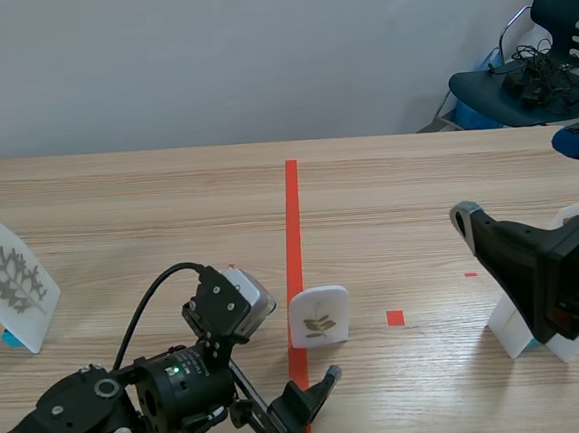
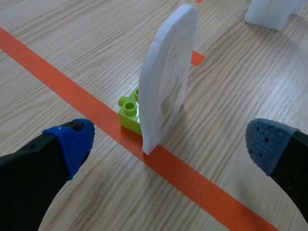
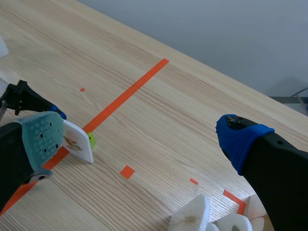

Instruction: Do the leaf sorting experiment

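Judging by how things lie on the wooden table (image 1: 168, 196), which step is in hand? asks the first observer.

The approach for a pick-up, most likely, answers the second. The left gripper (image 2: 171, 144) sits low, just in front of the small leaf card (image 1: 319, 316). Its fingers are wide apart, one blue pad out to each side of the card, and neither touches it. It holds nothing.

And the other arm?

The right gripper (image 3: 142, 139) hangs well to the right of the small leaf card, its fingers also spread with nothing between them. It is well above a cluster of white cards (image 3: 192, 216).

Where would the card go?

Probably to one of two places. The large leaf card (image 1: 12, 283) stands well to the left of the small leaf card, and the white cluster is well to its right. The small leaf card stands upright between them on the centre tape line, showing a little sprig. Which side matches cannot be told, since the cluster's leaves are too hidden.

What props it up?

A lime-green brick (image 2: 129, 109), touching the foot of the small leaf card on its back side.

So what does the next move call for?

The left gripper would need to come forward until the pads flank the card's flat faces. It should close above the brick, not on it, and gently enough that the card does not tip before the lift.
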Tool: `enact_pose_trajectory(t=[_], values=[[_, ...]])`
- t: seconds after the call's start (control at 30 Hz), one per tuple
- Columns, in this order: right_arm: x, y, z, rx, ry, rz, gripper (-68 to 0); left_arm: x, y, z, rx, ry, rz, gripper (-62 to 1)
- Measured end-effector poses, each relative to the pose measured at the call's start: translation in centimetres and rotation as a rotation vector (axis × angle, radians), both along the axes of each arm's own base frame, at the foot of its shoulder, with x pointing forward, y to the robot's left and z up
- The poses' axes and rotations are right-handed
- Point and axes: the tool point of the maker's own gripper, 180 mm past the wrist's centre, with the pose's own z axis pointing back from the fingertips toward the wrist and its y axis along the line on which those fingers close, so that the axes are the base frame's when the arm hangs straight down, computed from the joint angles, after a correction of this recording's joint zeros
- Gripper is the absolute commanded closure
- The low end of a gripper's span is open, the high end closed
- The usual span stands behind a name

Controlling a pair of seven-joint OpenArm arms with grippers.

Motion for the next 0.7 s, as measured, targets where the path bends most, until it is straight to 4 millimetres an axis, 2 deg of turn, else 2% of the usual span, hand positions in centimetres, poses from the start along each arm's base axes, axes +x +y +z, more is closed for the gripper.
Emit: enact_pose_trajectory(t=[0.07,0.1,0.2,0.23,0.27,0.37,0.5,0.7], values=[[0.0,0.0,0.0,0.0,0.0,0.0,-67.9,0.3,-0.2,0.0,-0.008,-0.005,0.009,-62.3],[0.0,0.0,0.0,0.0,0.0,0.0,-67.9,0.5,-0.2,0.2,-0.015,-0.012,0.01,-60.1],[0.0,0.0,0.0,0.0,0.0,0.0,-67.9,0.8,-0.1,0.8,-0.033,-0.029,0.018,-36.3],[0.0,0.0,0.0,0.0,0.0,0.0,-67.9,0.9,-0.2,1.0,-0.042,-0.035,0.019,-30.4],[0.0,0.0,0.0,0.0,0.0,-0.001,-67.9,0.9,-0.1,1.1,-0.042,-0.038,0.018,-26.4],[0.0,0.0,0.0,0.0,0.0,-0.001,-67.9,0.6,-0.7,2.2,-0.095,-0.054,-0.013,-19.9],[0.1,-0.1,0.0,0.0,-0.002,-0.009,-67.9,0.3,-1.5,3.4,-0.132,-0.066,-0.038,-4.3],[0.1,-0.1,0.0,0.001,-0.002,-0.009,-67.9,-0.6,-2.7,5.3,-0.182,-0.079,-0.085,-3.4]])
